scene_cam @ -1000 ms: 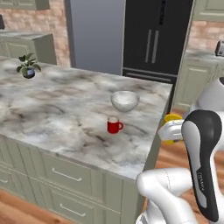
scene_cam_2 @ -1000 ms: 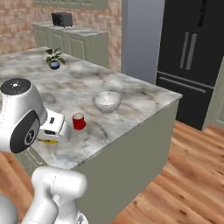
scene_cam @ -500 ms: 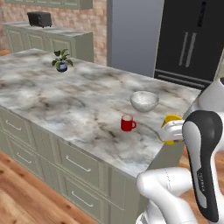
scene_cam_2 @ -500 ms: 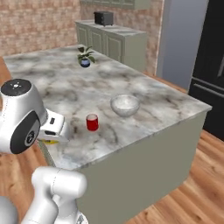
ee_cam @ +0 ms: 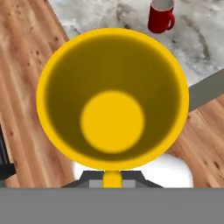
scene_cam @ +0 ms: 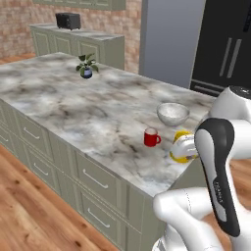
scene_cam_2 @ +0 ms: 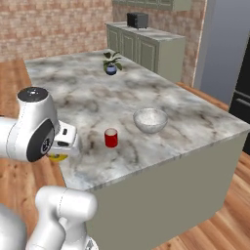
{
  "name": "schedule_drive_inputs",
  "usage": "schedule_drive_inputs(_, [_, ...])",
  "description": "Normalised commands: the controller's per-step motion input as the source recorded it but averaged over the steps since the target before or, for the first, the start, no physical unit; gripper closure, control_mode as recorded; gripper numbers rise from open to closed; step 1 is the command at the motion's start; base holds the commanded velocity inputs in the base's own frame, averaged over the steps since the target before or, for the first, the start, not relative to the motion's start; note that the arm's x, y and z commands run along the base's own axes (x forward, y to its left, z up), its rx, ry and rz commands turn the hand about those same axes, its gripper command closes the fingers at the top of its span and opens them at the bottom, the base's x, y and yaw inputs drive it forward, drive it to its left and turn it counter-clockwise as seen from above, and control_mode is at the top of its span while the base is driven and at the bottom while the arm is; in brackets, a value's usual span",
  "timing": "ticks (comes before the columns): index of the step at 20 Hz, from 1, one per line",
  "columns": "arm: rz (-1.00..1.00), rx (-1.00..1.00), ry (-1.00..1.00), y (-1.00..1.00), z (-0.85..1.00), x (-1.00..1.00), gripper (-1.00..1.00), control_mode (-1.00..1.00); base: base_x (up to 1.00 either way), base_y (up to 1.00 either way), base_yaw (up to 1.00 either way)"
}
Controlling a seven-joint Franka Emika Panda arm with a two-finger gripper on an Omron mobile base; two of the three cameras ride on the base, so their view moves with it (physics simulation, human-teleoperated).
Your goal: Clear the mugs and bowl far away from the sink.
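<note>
Carrying: your gripper [ee_cam: 112,178] pinched the yellow mug [ee_cam: 113,98] by its handle, off the island's near edge.
Waiting: red mug [scene_cam: 151,138] stood just before the bowl [scene_cam: 172,113]; you had both left.

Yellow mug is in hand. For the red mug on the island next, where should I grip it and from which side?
Grip the red mug by its rim wall, coming straight down from above. It stands upright with its mouth open and free space around it; the bowl sits apart behind it. Its handle sticks out sideways, so clamp the wall away from the handle.
</note>
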Motion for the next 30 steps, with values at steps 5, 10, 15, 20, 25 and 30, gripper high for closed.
schedule_drive_inputs(5, [0.09, -0.05, 0.04, 0.18, -0.45, 0.51, 1.00, -1.00, 0.00, 0.00, 0.00])
schedule_drive_inputs(10, [0.08, -0.01, 0.03, 0.03, -0.55, 0.64, 1.00, -1.00, 0.00, 0.00, 0.00])
schedule_drive_inputs(15, [0.07, -0.03, 0.00, 0.00, -0.63, 0.62, 1.00, -1.00, 0.00, 0.00, 0.00])
schedule_drive_inputs(20, [0.01, -0.05, 0.02, 0.00, -0.61, 0.63, 1.00, -1.00, 0.00, 0.00, 0.00])
schedule_drive_inputs(25, [0.00, -0.01, 0.01, 0.01, -0.63, 0.62, 1.00, -1.00, 0.00, 0.00, 0.00])
schedule_drive_inputs(30, [0.00, 0.00, 0.04, 0.00, -0.58, 0.54, 1.00, -1.00, 0.00, 0.00, 0.00])
